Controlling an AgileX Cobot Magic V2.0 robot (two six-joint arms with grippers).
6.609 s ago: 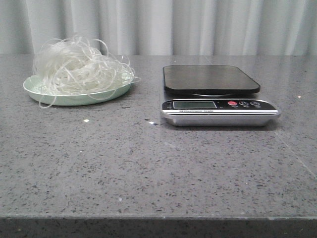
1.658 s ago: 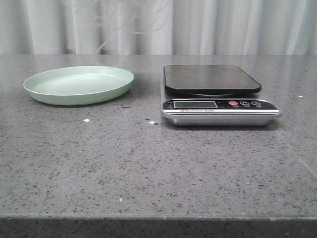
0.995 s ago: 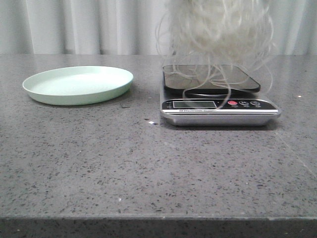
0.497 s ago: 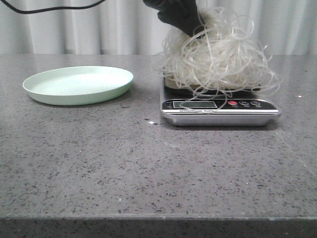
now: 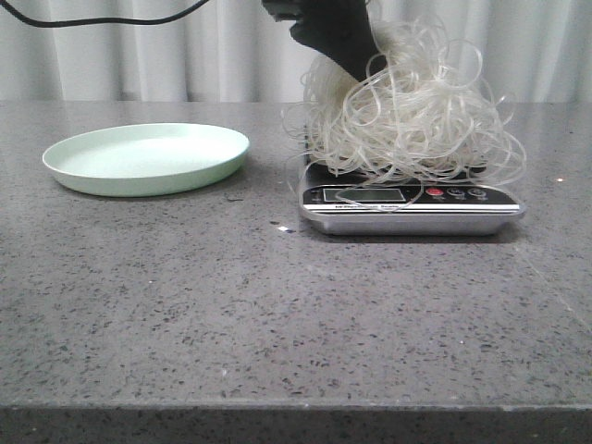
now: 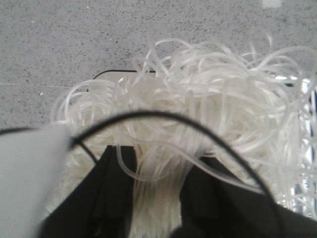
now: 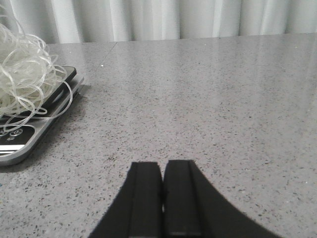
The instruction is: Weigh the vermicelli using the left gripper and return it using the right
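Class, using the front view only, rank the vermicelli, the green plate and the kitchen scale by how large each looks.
1. vermicelli: the widest and tallest shape.
2. kitchen scale: about as wide, but partly hidden under the noodles, so its place against the plate is unsure.
3. green plate: slightly narrower and flat.

All three stand at similar depth.

Looks like a staged kitchen-style test bench, not a real home kitchen. Grey speckled stone countertop (image 5: 277, 314) fills the view, backed by a plain pale pleated curtain (image 5: 139, 51) instead of walls or cabinets. Directly below the left gripper (image 5: 356, 57) sits a digital kitchen scale (image 5: 412, 205) heaped with vermicelli (image 5: 407, 116); a pale green plate (image 5: 146, 159) lies well off to its side. A black cable (image 5: 92, 18) hangs across the curtain, hinting at lab rigging.
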